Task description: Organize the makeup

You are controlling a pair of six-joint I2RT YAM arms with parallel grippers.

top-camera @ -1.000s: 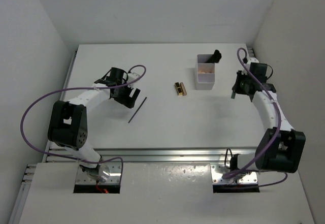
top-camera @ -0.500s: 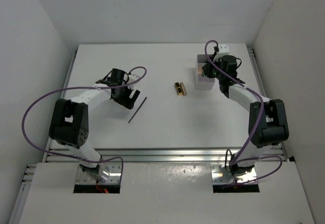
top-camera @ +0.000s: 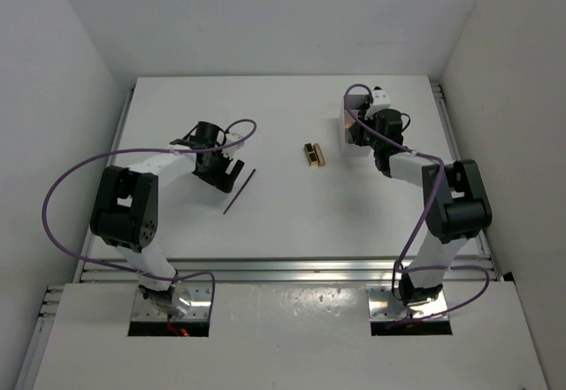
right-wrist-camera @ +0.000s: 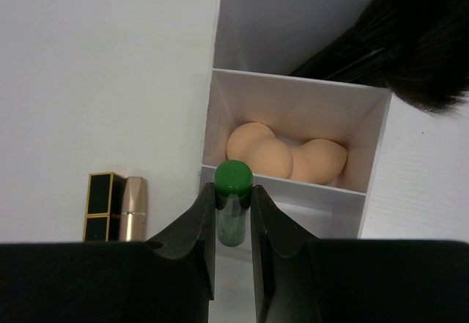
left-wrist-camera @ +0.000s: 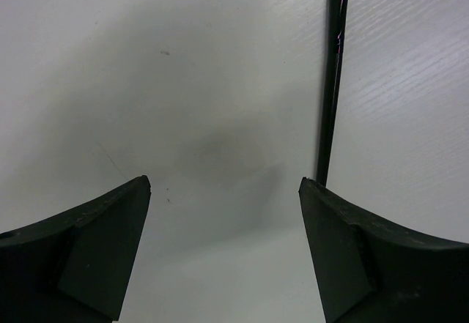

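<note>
My right gripper is shut on a small green tube, holding it upright above the near compartment of the white box. The box's middle compartment holds beige sponges, and black brushes lean out of the far one. A black-and-gold case lies left of the box, also seen on the table. My left gripper hangs open just above the bare table, a thin black stick lying just outside its right finger. From above, that stick lies just right of the left gripper.
The right arm reaches across from the right and covers part of the white box. White walls close in the table at the back and both sides.
The right arm swung from the table's right side leftward to over the white box, carrying the green tube. The left arm and the stick stayed put.
</note>
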